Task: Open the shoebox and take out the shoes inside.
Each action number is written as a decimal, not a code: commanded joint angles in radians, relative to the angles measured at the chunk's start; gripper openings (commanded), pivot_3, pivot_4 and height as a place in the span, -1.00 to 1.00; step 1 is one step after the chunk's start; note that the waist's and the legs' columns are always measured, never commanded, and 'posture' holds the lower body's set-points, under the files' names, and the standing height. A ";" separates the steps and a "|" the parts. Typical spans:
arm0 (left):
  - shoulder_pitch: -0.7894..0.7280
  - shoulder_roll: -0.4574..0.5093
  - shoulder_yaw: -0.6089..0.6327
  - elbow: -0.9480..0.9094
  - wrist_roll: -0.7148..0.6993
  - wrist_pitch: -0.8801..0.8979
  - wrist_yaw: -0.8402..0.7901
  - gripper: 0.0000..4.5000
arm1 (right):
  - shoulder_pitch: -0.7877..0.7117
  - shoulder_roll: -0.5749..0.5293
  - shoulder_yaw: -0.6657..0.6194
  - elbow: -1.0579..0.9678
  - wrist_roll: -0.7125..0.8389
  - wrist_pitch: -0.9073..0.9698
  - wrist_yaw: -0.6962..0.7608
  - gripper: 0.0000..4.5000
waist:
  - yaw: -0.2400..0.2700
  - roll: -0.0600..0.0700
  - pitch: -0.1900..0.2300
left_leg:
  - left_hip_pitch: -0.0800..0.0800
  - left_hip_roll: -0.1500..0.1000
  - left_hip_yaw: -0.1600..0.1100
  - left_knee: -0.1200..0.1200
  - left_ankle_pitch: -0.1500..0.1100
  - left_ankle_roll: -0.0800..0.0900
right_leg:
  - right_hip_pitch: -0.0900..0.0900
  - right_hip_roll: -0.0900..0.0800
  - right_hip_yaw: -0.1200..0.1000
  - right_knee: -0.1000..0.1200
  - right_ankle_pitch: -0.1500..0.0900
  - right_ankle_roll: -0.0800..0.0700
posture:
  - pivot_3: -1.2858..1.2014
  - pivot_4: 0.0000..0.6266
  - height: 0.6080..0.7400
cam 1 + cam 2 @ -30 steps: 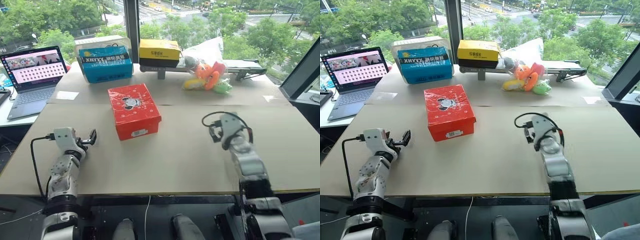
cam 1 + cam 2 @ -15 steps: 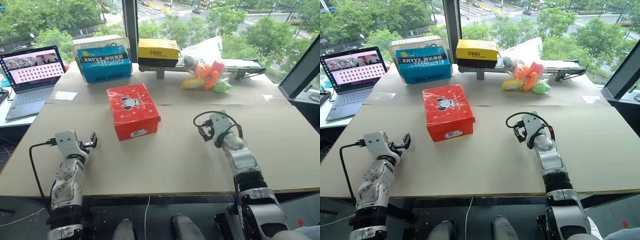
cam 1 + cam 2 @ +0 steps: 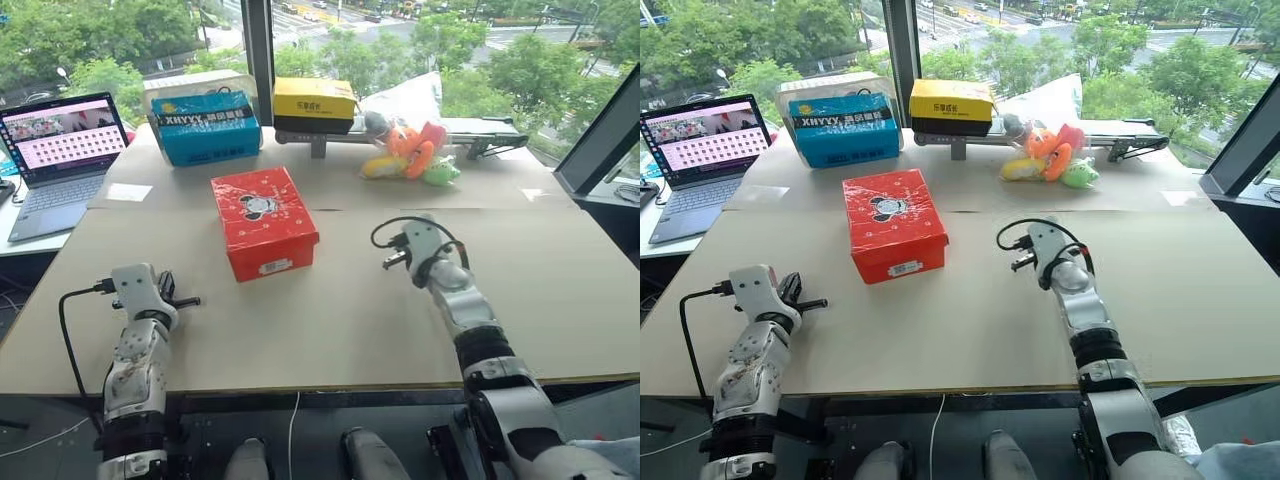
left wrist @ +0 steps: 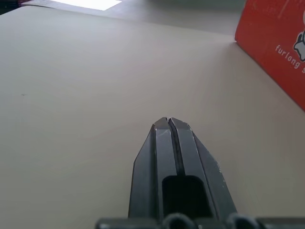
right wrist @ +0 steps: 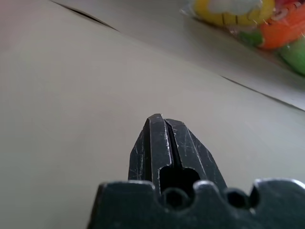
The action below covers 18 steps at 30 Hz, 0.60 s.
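Note:
The red shoebox (image 3: 263, 220) lies on the tan table (image 3: 330, 320) with its lid down, the mouse picture on top and a white label on the near end. The shoes are hidden inside it. My left gripper (image 3: 190, 301) is shut and empty, low over the table to the near left of the box, whose red side (image 4: 276, 47) shows past the closed fingertips (image 4: 167, 123). My right gripper (image 3: 386, 263) is also shut and empty, to the right of the box with a gap of bare table between them; its closed fingertips (image 5: 159, 119) hover over the tabletop.
Along the far edge stand a blue box (image 3: 210, 125), a yellow-and-black box (image 3: 317, 103), a bag of plush toys (image 3: 410, 150) and a long black device (image 3: 485, 135). An open laptop (image 3: 60, 150) sits at the far left, with a white slip of paper (image 3: 128, 191) beside it.
Both grippers have gone from open to shut. My right gripper has swung left, closer to the red box. The left one has stayed where it was.

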State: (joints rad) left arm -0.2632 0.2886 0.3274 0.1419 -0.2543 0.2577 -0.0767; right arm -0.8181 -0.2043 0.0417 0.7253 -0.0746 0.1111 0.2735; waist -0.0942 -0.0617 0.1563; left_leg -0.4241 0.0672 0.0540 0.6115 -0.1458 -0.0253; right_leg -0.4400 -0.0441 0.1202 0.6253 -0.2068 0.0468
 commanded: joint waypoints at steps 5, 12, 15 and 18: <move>-0.077 -0.031 -0.095 -0.002 0.017 -0.006 -0.050 -0.98 | -0.220 0.149 0.021 0.310 -0.003 -0.156 -0.013 -1.00 | -0.005 0.000 0.000 | -0.001 0.000 -0.001 0.000 0.000 0.000 | 0.000 0.000 -0.001 -0.001 0.003 0.004 | 0.03 -0.52 0.99; -0.068 -0.073 -0.214 -0.078 0.031 0.022 -0.118 -0.98 | -0.223 0.222 0.051 0.347 -0.014 -0.202 0.052 -1.00 | -0.004 0.000 0.000 | -0.007 0.000 -0.003 -0.002 0.000 0.000 | -0.004 0.000 -0.003 -0.002 0.005 -0.001 | 0.03 -0.52 0.99; -0.081 -0.095 -0.228 -0.089 0.024 0.037 -0.119 -0.98 | -0.209 0.246 0.067 0.327 -0.023 -0.201 0.070 -1.00 | -0.003 0.001 0.000 | -0.007 0.000 -0.004 -0.002 0.000 0.000 | -0.004 0.000 -0.004 -0.001 0.005 -0.001 | 0.03 -0.52 0.99; -0.081 -0.112 -0.245 -0.110 0.026 0.054 -0.128 -0.98 | -0.191 0.265 0.081 0.283 -0.025 -0.192 0.082 -1.00 | -0.004 0.001 0.000 | -0.007 0.000 -0.005 -0.001 0.000 0.000 | -0.004 0.000 -0.005 0.000 0.004 -0.001 | 0.03 -0.52 0.99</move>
State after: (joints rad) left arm -0.3233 0.2041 0.1474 0.0976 -0.2233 0.3077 -0.1680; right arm -1.0038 0.0155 0.0956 1.0741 -0.0985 -0.0563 0.3236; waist -0.0979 -0.0611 0.1567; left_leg -0.4310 0.0673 0.0492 0.6103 -0.1459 -0.0253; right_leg -0.4441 -0.0441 0.1156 0.6249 -0.2026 0.0463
